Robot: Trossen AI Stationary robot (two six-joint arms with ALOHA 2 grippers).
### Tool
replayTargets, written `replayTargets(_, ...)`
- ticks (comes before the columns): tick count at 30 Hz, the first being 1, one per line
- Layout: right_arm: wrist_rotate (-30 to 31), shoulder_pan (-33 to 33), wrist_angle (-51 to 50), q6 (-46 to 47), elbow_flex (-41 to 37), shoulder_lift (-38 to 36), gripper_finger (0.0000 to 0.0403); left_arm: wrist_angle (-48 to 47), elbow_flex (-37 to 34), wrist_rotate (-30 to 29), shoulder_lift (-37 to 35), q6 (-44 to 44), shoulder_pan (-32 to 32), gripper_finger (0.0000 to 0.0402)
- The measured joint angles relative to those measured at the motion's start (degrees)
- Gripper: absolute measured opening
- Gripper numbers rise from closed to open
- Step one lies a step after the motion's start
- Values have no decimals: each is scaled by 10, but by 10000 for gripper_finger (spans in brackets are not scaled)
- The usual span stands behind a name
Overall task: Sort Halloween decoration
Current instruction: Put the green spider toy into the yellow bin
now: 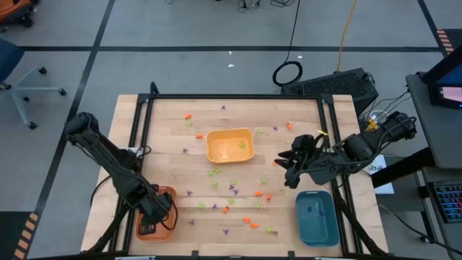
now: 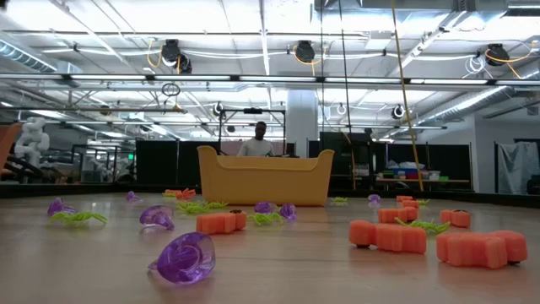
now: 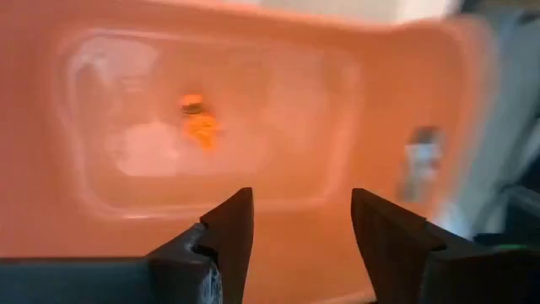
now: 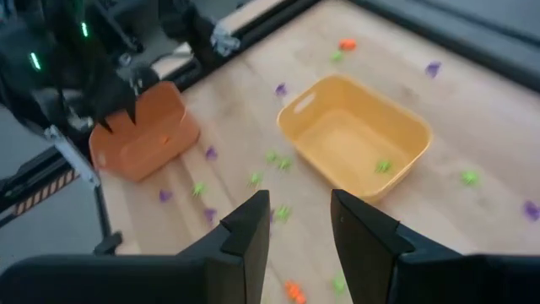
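Note:
Tiny orange, light green and purple decoration pieces (image 1: 232,189) lie scattered on the wooden table, mostly between the trays; the low view shows a purple one (image 2: 181,257) and orange ones (image 2: 388,236) close up. My left gripper (image 3: 299,198) is open over the orange tray (image 1: 167,193) at the near left corner, where one orange piece (image 3: 198,122) lies on the tray floor. My right gripper (image 4: 299,203) is open and empty, raised over the table right of the yellow tray (image 1: 229,144). A green piece (image 4: 384,166) lies in the yellow tray.
A teal tray (image 1: 316,217) sits at the near right, below my right arm. Black frame rails (image 1: 144,130) run along the table's left, right and far edges. Cables and equipment (image 1: 339,83) lie beyond the far right corner. A person (image 2: 260,139) stands far behind the table.

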Motion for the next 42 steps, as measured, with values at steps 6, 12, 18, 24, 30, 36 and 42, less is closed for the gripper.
replayTargets(6,-30,0,-2,22,0,22,116,-61,73,6,-62,-143,1,174)
replayTargets(12,-32,-4,-16,77,0,44,116,-71,133,-114,-113,-203,1,142)
replayTargets(18,-106,-50,-99,168,0,50,116,-50,148,-354,-136,-147,28,132)
replayTargets(24,-204,-131,-218,169,0,50,116,-42,148,-388,-131,-87,118,132)
replayTargets(30,-260,-238,-256,86,-10,51,116,16,147,-391,-118,-29,195,132)
replayTargets(36,-269,-354,-184,-24,-83,51,116,99,147,-391,-99,47,243,132)
replayTargets(42,-312,-437,-83,-58,-205,51,116,139,147,-391,-85,75,272,132)
